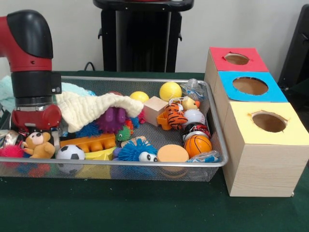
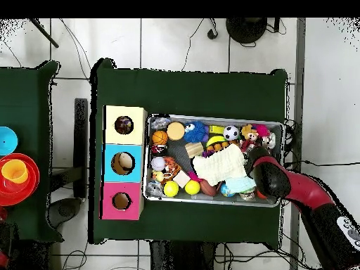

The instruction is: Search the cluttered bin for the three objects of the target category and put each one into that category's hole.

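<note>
The wire mesh bin [image 1: 218, 145] [image 2: 214, 202] is full of toys. A crinkly multicoloured wad [image 1: 205, 157] [image 2: 156, 125] lies in the bin corner nearest the yellow-topped box. A clear whitish wad [image 1: 193, 87] [image 2: 153, 188] lies in the corner by the red-topped box. A shiny silvery crumple [image 1: 7, 137] shows at the far left end. The yellow box's round hole [image 1: 269, 122] [image 2: 124, 125] is empty. My gripper [image 1: 38, 130] is down in the bin's left end, just above a teddy bear [image 1: 38, 145]; the arm [image 2: 266, 174] hides it from overhead.
A cream waffle towel [image 1: 91, 108] [image 2: 218, 165] drapes over toys beside the gripper, and a mint towel [image 1: 7, 92] [image 2: 240, 185] lies behind. Balls, a toy tiger [image 1: 176, 116] and a wooden block [image 1: 155, 108] fill the bin. Blue-topped [image 1: 250, 86] and then red-topped [image 1: 236, 59] boxes follow the yellow one.
</note>
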`<state>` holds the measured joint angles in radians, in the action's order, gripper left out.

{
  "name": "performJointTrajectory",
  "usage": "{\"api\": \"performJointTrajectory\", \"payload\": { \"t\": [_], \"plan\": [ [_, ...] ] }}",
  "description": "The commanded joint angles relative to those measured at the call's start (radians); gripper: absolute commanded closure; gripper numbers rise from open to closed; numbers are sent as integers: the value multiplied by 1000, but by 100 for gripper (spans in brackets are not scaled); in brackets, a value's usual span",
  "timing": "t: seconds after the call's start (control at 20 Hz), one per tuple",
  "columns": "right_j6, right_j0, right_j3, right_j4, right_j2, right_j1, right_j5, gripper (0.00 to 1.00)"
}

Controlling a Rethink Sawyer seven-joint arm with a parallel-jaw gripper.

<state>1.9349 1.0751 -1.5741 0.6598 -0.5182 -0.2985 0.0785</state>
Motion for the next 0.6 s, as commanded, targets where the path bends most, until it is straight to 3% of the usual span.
{"api": "performJointTrajectory", "payload": {
  "t": [0.05,0.6],
  "plan": [
    [-103,41,-61,18,137,180,311,0],
    [-16,29,-131,-67,170,179,284,0]
  ]
}}
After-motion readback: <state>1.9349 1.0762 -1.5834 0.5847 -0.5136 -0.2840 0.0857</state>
